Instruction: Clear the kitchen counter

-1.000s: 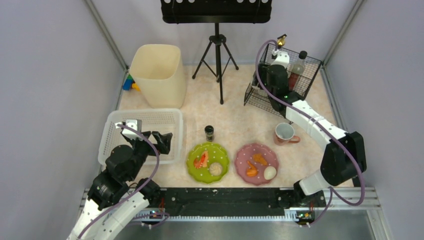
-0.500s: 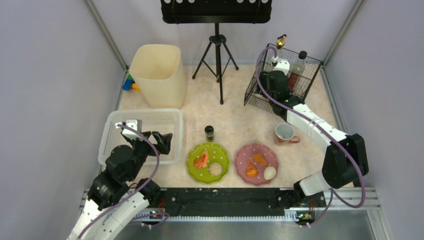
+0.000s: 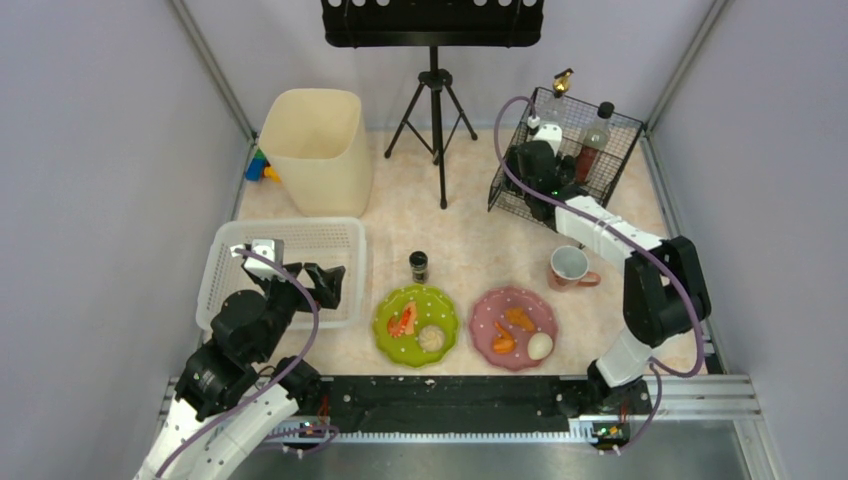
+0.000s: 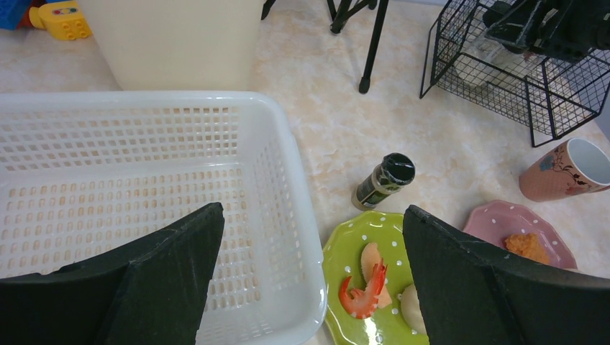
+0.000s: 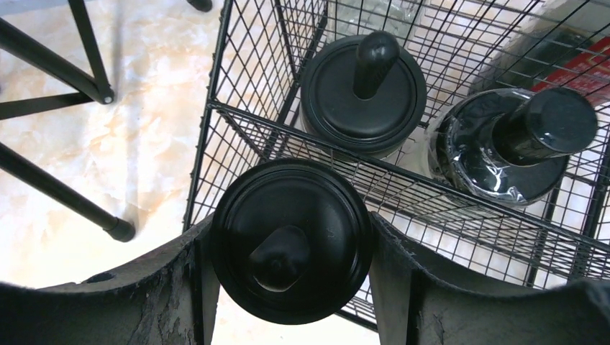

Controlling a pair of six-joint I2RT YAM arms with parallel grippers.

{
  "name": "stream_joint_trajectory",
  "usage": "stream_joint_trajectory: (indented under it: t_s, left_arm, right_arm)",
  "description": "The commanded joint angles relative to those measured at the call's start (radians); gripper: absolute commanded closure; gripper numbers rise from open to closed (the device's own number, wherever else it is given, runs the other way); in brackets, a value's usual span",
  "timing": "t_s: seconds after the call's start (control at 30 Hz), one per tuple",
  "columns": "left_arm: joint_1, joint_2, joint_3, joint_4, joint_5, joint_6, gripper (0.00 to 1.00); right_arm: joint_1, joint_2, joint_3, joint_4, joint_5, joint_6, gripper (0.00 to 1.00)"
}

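- Desk [image 3: 470, 240]: pale marbled top lying beneath both hands and running out to the walls. It carries every item listed here.
- Left hand [image 4: 311, 212]: released, jaws spread wide, holding nothing. It hangs above the right rim of the white basket [image 4: 288, 144].
- Just below and right of the left hand: a green plate [image 4: 344, 248] with food, its edge close beside the basket's rim.
- Ahead and right of the left hand: a small dark-capped shaker [image 4: 385, 180], right beside the green plate's edge, with bare desk on the other sides.
- Farther right of the left hand: a pink plate [image 3: 490, 305] and a mug [image 3: 571, 266], apart from each other.
- Ahead of the left hand: a beige bin [image 3: 315, 150] just past the basket's far edge, with a strip of bare desk between it and the black stand [image 3: 435, 110].
- Right hand [image 5: 291, 269]: clenched on a black-lidded jar [image 5: 316, 208], one finger against each side of the lid.
- The jar sits at the near corner of the wire rack [image 3: 610, 165]; whether it is inside or outside the rim cannot be told.
- Beyond the right hand, inside the rack: a knobbed bottle [image 5: 363, 90] and a wrapped bottle [image 5: 518, 140], side by side and close to the jar.
- Left of the right hand: the stand's feet on bare desk.
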Motion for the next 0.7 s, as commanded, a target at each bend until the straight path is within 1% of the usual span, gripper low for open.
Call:
stream_joint_trajectory:
  t_s: [0.0, 0.07, 0.2, 0.27, 0.33, 0.4, 0.5, 0.67]
  left_arm:
    - [0.002, 0.001, 0.006, 0.038, -0.002, 0.015, 0.01]
    - [0.003, 0.002, 0.005, 0.038, -0.003, 0.015, 0.01]
    - [0.003, -0.002, 0.007, 0.037, -0.002, 0.015, 0.01]
    - [0.004, -0.001, 0.006, 0.038, -0.002, 0.015, 0.01]
    - [0.003, -0.003, 0.006, 0.037, 0.001, 0.015, 0.01]
    - [0.004, -0.003, 0.006, 0.038, 0.0, 0.015, 0.01]
    - [0.003, -0.003, 0.005, 0.038, 0.002, 0.015, 0.02]
    - [0.003, -0.002, 0.006, 0.038, 0.003, 0.015, 0.01]
  right_arm:
    - [-0.004, 0.036, 0.071, 0.047, 0.011, 0.021, 0.95]
    - [-0.005, 0.053, 0.076, 0.045, 0.012, 0.023, 0.94]
    - [-0.005, 0.077, 0.074, 0.043, 0.017, 0.027, 0.89]
    - [-0.004, 0.081, 0.07, 0.042, 0.019, 0.034, 0.77]
    - [-0.004, 0.085, 0.065, 0.045, 0.025, 0.038, 0.59]
    - [-0.004, 0.088, 0.062, 0.046, 0.02, 0.038, 0.48]
    - [-0.004, 0.084, 0.061, 0.044, 0.011, 0.038, 0.38]
    - [-0.004, 0.064, 0.07, 0.033, -0.006, 0.025, 0.28]
